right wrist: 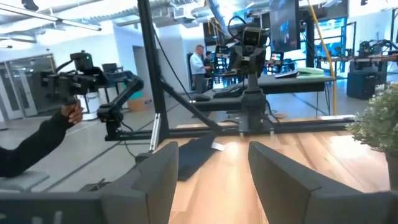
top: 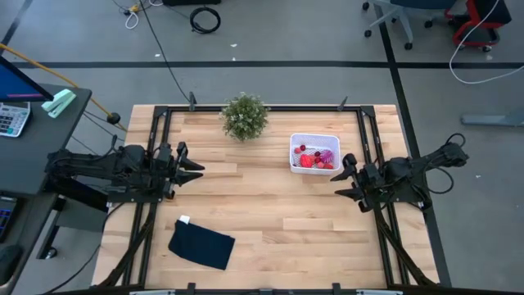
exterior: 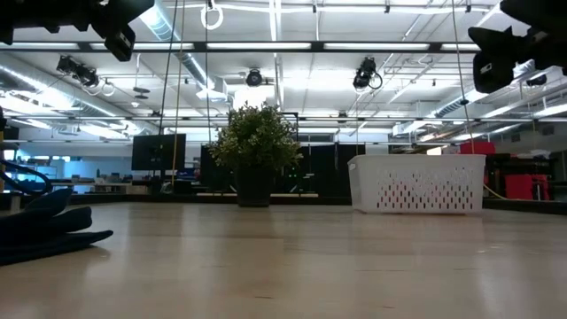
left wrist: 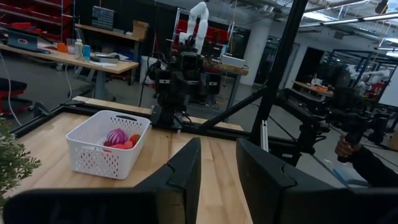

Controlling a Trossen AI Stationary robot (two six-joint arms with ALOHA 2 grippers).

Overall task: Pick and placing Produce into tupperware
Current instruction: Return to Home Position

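The white perforated basket stands on the table's far right part, and red and pink toy fruits plus a purple piece lie inside it. In the left wrist view the basket shows the same fruits; the low view shows its wall. My left gripper hovers mostly shut at the table's left side, raised off the wood. My right gripper hovers open at the right side, just near of the basket. Neither touches anything.
A bushy green potted plant stands at the far middle of the table. A dark blue folded cloth lies near the front left. A black frame borders the table. A person's sleeved arm shows beyond the table.
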